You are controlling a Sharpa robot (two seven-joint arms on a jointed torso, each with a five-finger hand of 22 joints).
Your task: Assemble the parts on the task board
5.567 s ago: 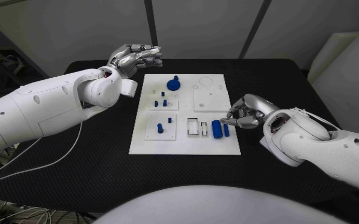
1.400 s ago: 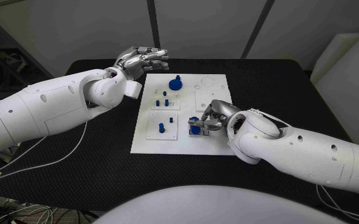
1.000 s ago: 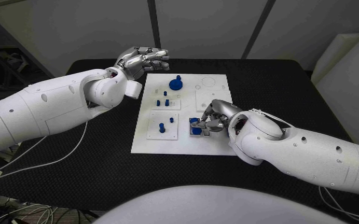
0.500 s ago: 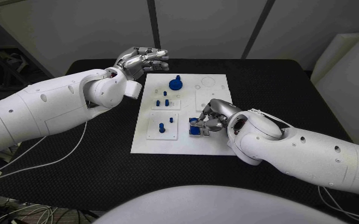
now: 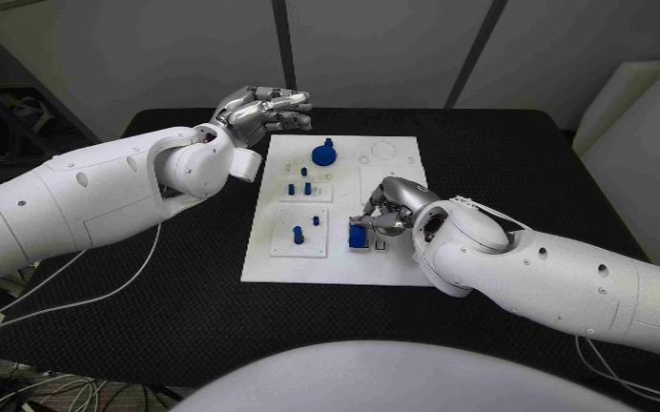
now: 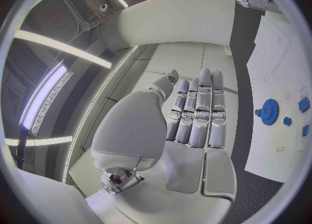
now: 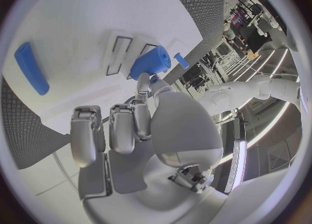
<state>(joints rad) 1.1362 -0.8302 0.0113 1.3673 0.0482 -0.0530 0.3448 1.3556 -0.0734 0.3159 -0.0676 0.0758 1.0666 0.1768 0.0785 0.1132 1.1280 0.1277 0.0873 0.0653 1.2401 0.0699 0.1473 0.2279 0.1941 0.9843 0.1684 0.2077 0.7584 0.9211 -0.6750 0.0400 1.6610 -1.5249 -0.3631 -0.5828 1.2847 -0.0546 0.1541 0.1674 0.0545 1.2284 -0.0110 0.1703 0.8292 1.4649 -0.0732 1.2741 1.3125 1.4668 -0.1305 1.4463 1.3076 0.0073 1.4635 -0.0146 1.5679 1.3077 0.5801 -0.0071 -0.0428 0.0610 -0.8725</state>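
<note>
The white task board lies mid-table. My right hand pinches a blue cylinder between thumb and finger, right over the narrow slots at the board's near middle. The right wrist view shows that cylinder at my right hand's fingertips, above the slots, and a second blue bar lying flat on the board. A blue gear piece stands at the board's far side. Small blue pegs and one more peg stand on its left half. My left hand hangs empty above the far left corner.
In the left wrist view my left hand has its fingers stretched side by side, with the board and the gear piece off to one side. Black table surrounds the board.
Since 5.6 s ago my right hand has picked a blue cylinder from the board's right edge and carried it left to the slots. Over the last second it barely shifted. Left hand unmoved.
</note>
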